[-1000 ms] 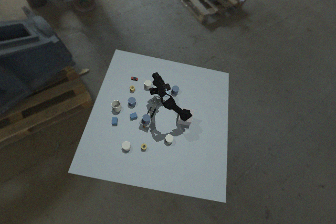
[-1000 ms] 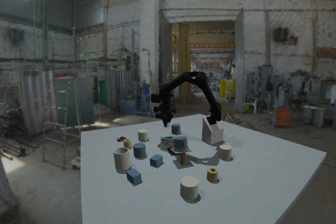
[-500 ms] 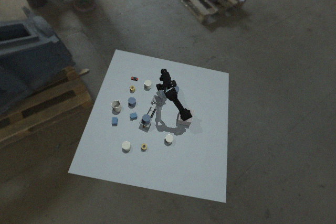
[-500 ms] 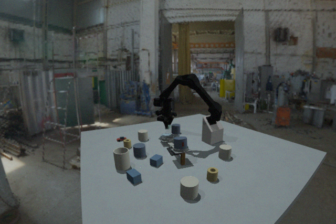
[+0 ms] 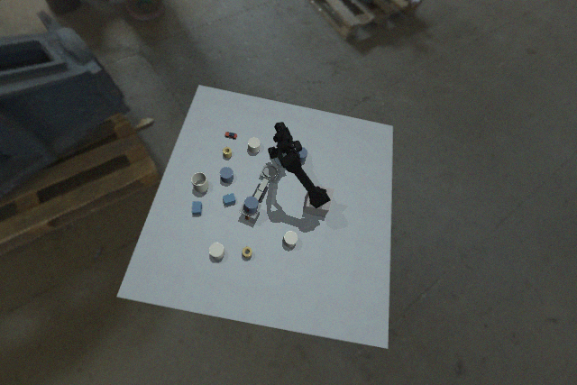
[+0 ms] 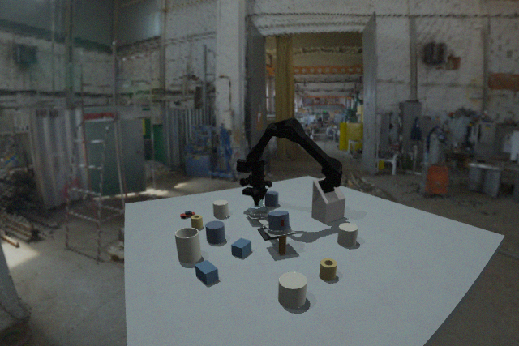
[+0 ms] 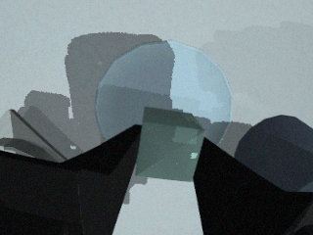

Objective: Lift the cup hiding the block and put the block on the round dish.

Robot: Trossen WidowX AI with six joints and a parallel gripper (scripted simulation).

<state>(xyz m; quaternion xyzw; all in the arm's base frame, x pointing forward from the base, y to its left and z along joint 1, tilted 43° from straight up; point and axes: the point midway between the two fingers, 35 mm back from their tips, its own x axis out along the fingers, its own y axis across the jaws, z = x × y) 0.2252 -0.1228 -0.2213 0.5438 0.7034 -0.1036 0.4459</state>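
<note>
"Can you read any lettering, numbers or signs from your end?"

"No, I can't make out a single label, brand or sign in any of my three views."

Tool [image 5: 280, 126] [image 6: 257, 204] [image 7: 166, 136] pointing down, gripping.

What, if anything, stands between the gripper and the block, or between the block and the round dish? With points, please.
Nothing visible does: the gripper [image 6: 256, 204] [image 7: 166, 136] already holds the greenish block [image 7: 171, 147], and the dish [image 7: 201, 73] shows beyond it, uncovered.
</note>
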